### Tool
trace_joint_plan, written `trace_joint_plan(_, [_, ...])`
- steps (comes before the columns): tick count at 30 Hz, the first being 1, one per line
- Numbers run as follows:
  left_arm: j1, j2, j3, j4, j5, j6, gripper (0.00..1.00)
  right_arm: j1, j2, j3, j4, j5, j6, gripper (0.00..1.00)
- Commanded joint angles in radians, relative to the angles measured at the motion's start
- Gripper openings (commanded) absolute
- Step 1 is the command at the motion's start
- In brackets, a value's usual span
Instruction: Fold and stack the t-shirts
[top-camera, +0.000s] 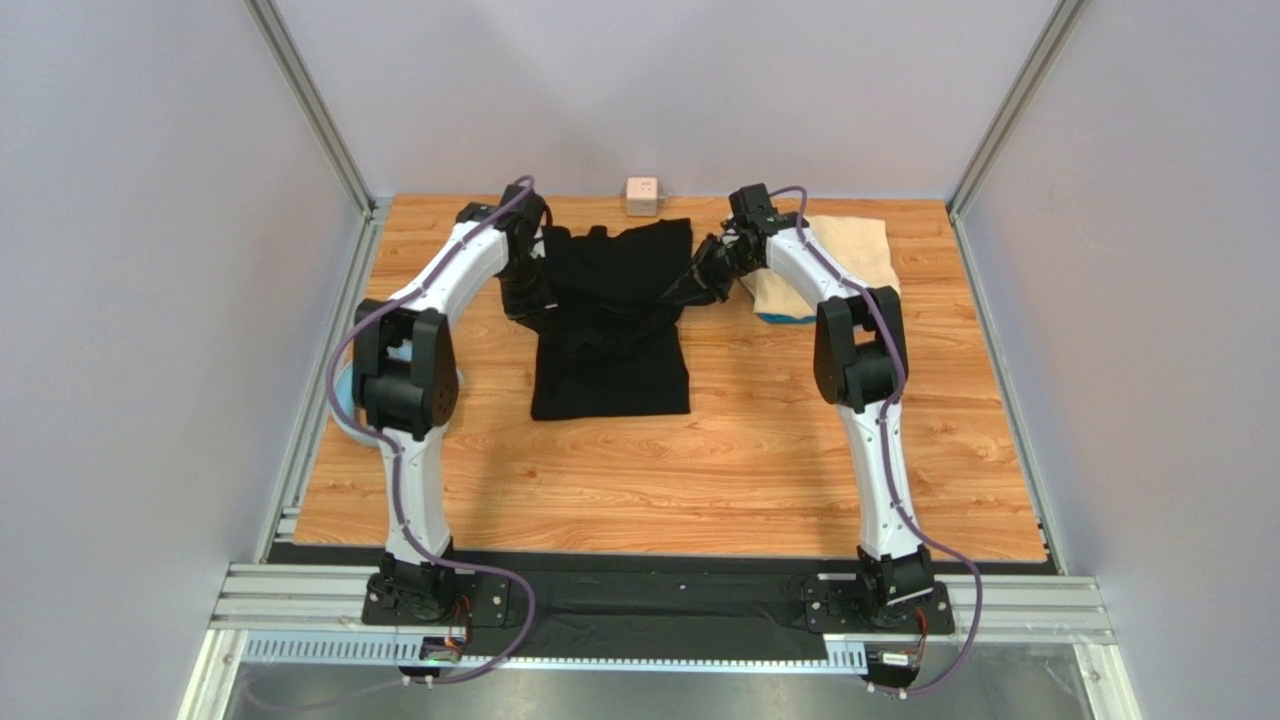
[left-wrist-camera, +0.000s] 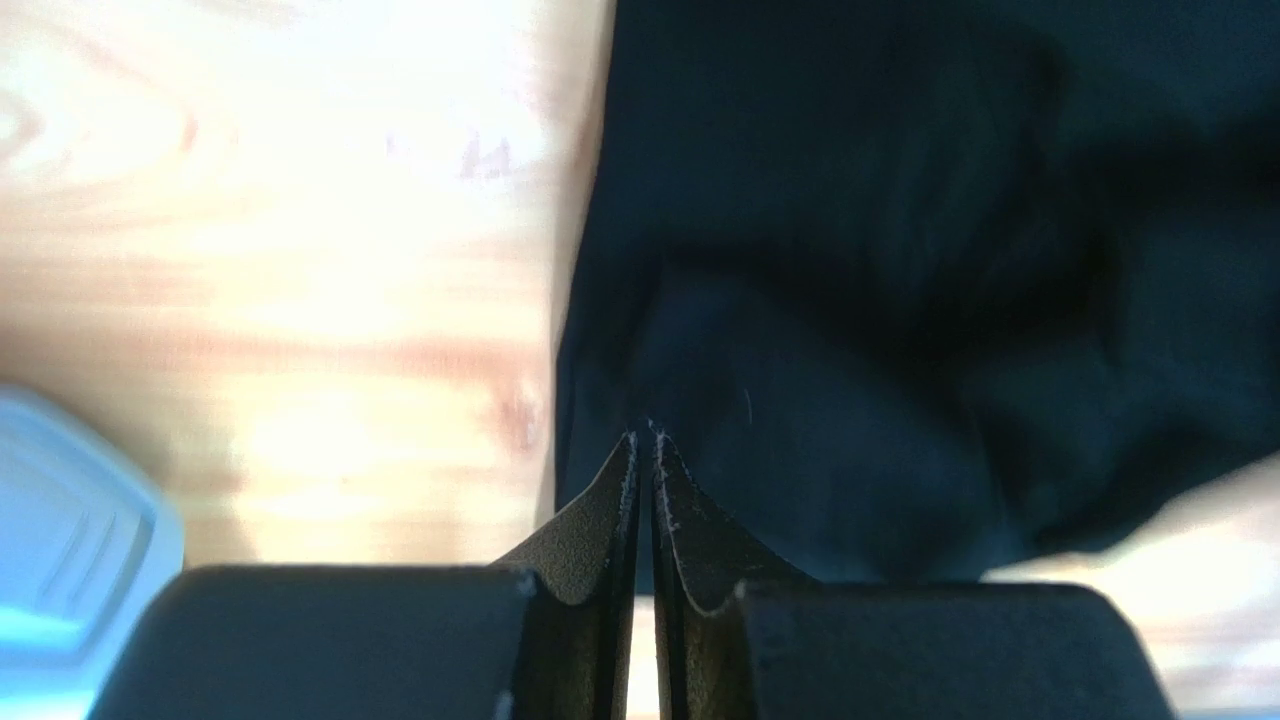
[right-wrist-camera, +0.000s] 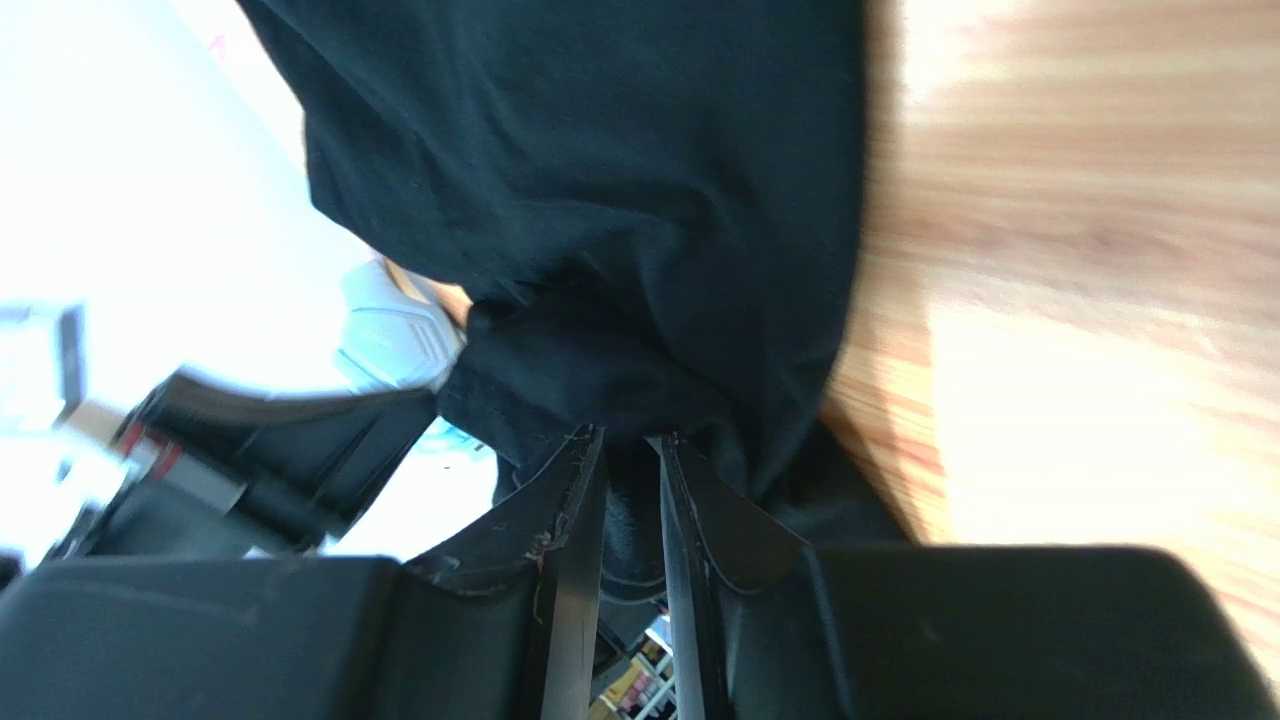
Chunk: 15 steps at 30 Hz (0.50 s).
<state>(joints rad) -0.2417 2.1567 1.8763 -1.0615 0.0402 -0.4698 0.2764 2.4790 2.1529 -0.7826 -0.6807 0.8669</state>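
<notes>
The black t-shirt (top-camera: 609, 353) lies mid-table, its upper half rumpled. My right gripper (top-camera: 700, 282) is part open around a bunch of the shirt's right side. In the right wrist view black cloth (right-wrist-camera: 601, 180) fills the gap of that gripper (right-wrist-camera: 631, 438). My left gripper (top-camera: 526, 288) sits at the shirt's left edge. In the left wrist view its jaws (left-wrist-camera: 649, 432) stand pressed almost together over the black cloth (left-wrist-camera: 902, 300), with no cloth showing between them. The cream-beige t-shirt (top-camera: 849, 245) lies at the back right, on top of the blue one (top-camera: 774, 315).
A small pink cube (top-camera: 643, 191) stands at the table's far edge. A light-blue plastic ring (top-camera: 349, 398) lies by the left edge, partly behind the left arm, and shows in the left wrist view (left-wrist-camera: 68, 525). Bare wood (top-camera: 661, 480) spreads in front of the shirt.
</notes>
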Motion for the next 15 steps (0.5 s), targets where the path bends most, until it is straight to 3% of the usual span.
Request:
trace_joint_plan(1, [-0.013,-0.276,-0.120,0.130,0.096,0.063,0.10,-0.016,-0.144,-0.071,0.008,0.030,-0.055,0.25])
trace_joint_plan(8, [-0.134,-0.325,-0.290,0.169,0.211,0.135,0.04,-0.008,-0.301,-0.204,-0.130,0.053,-0.236,0.24])
trace_joint_plan(15, [-0.192,-0.229,-0.391,0.247,0.216,0.091,0.02,0.085,-0.370,-0.265,-0.191,0.055,-0.327,0.23])
